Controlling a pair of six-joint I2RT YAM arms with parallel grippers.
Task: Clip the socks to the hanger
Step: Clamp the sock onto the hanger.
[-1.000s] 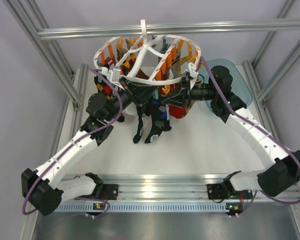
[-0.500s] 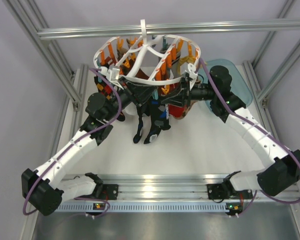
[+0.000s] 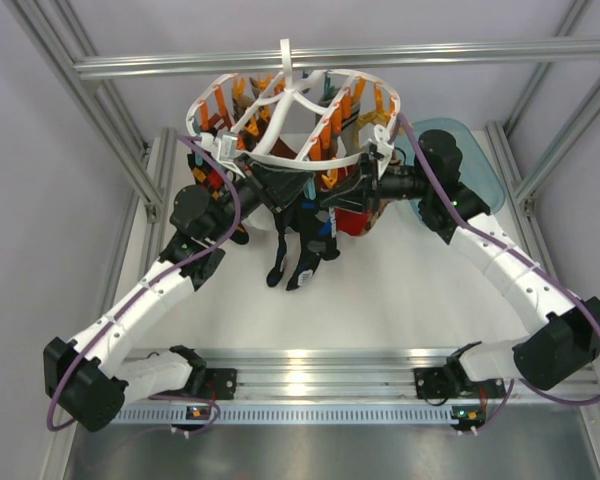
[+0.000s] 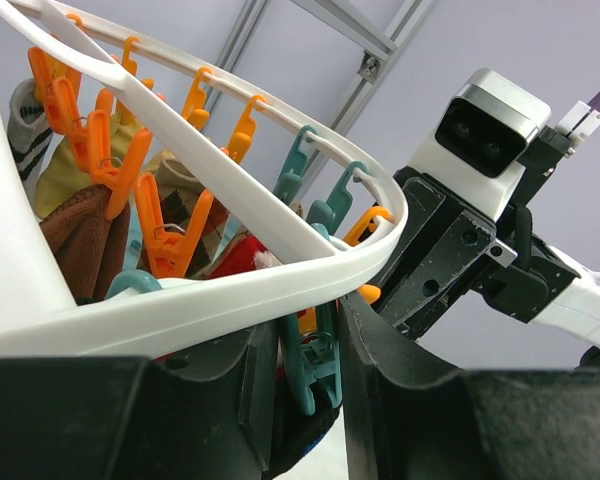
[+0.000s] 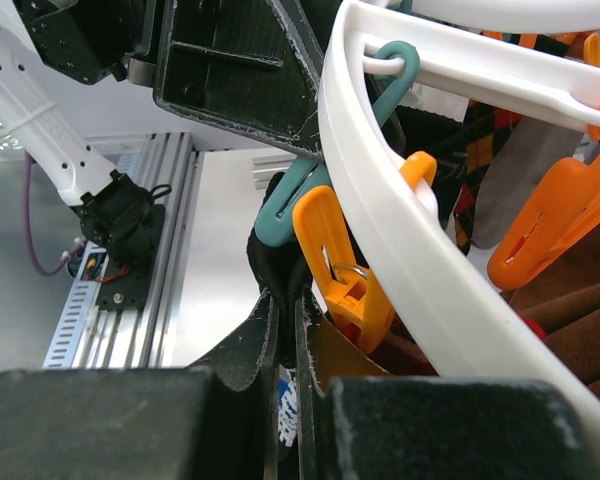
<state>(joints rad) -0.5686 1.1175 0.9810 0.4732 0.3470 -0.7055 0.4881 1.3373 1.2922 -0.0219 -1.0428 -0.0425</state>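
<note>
Little has moved over the last second. Both arms sit where they were, meeting under the near rim of the hanger (image 4: 230, 290). The ring itself has only rocked slightly, and the right gripper (image 5: 286, 345) has crept a touch toward the left one.

Left gripper (image 4: 305, 400): part-closed, fingers squeezing a teal clip (image 4: 318, 365) that dangles from the rim. Whether the clip's mouth is spread cannot be told from here.

Right gripper: pinched fully closed on the dark cuff of the socks (image 3: 305, 255), just beside that teal clip and an orange clip (image 5: 330, 250).

The socks hang from this pinch, toes drooping toward the white counter (image 3: 400, 290), not lying on it. No clip is seen biting the fabric yet.

Judgement: the feed-in step is under way but slow. The cuff probably needs a small push into the teal clip before the left gripper lets go. Risk: the ring swings and the cuff misses.
</note>
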